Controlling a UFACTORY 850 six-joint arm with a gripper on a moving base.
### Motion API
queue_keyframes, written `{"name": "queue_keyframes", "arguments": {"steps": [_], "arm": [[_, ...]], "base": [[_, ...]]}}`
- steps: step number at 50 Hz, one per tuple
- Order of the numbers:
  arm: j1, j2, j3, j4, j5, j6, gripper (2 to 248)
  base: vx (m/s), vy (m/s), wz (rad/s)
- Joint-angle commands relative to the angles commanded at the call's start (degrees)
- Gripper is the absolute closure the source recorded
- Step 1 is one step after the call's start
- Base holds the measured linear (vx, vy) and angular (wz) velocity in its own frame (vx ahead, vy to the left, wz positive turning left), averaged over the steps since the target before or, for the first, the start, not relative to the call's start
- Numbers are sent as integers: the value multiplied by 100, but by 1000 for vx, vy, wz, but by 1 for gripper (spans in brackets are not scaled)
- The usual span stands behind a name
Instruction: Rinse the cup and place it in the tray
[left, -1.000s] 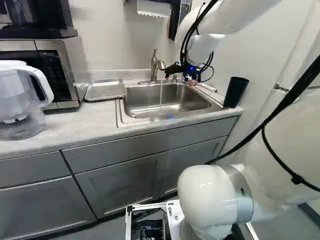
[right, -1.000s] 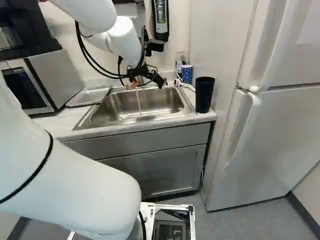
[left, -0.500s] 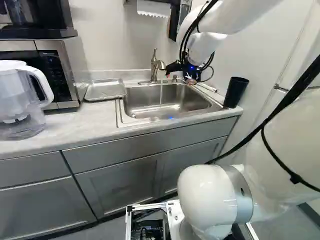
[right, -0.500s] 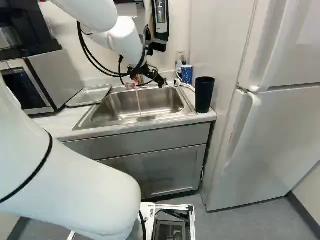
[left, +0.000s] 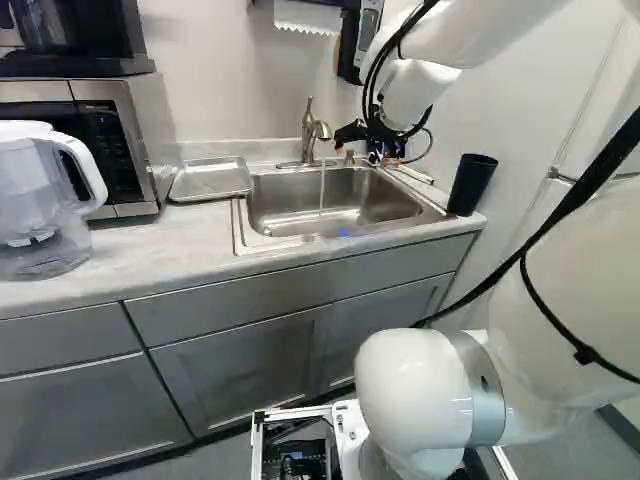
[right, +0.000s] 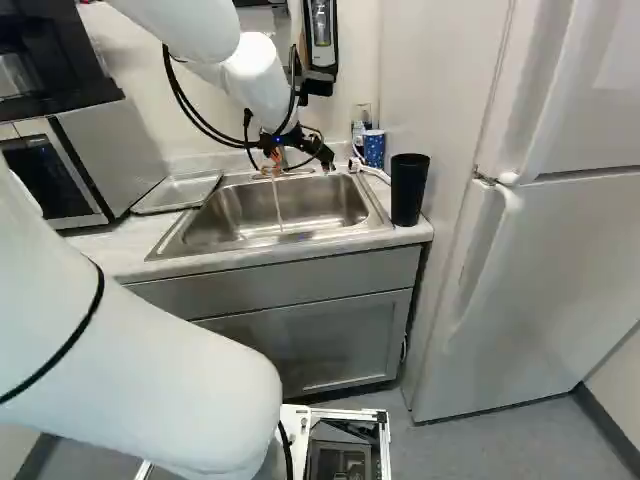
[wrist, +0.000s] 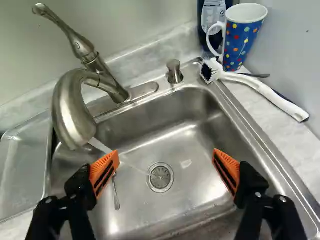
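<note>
The blue polka-dotted mug (wrist: 242, 37) stands upright on the worktop (wrist: 295, 131) at the sink's far corner, at about two o'clock from the basin's middle in the right base view, where twelve is the back wall. With twelve straight ahead of the gripper (right: 299, 163) in the wrist view, the mug sits at one o'clock, well apart from the fingers (wrist: 104, 172), which are spread wide over the sink (wrist: 192, 132) with nothing gripped. The drain (wrist: 160, 178) shows between them. On that wrist-view dial, the faucet (wrist: 72, 105) is between ten and eleven o'clock, and a thin stream of water (wrist: 100, 146) runs from it down into the basin. A spoon (wrist: 116, 194) lies in the basin at eight o'clock, and the metal tray (wrist: 20, 167) rests beside the sink at nine. A white-handled dish brush (wrist: 260, 89) lies between one and two, its head near the mug, and a bottle (wrist: 212, 17) stands just beside the mug's handle. In the right base view, a black tumbler (right: 408, 190) stands at three o'clock from the basin. In the left base view, the microwave (left: 110, 140) and a clear pitcher (left: 40, 205) are at nine o'clock, beyond the tray.
</note>
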Motion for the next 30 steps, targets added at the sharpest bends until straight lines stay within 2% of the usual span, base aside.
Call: {"name": "queue_keyframes", "arguments": {"steps": [3, 30], "arm": [[0, 0, 0, 94, 53, -137, 3], [0, -5, 2, 896, 595, -137, 3]], "base": [[0, 0, 0], [0, 0, 0]]}}
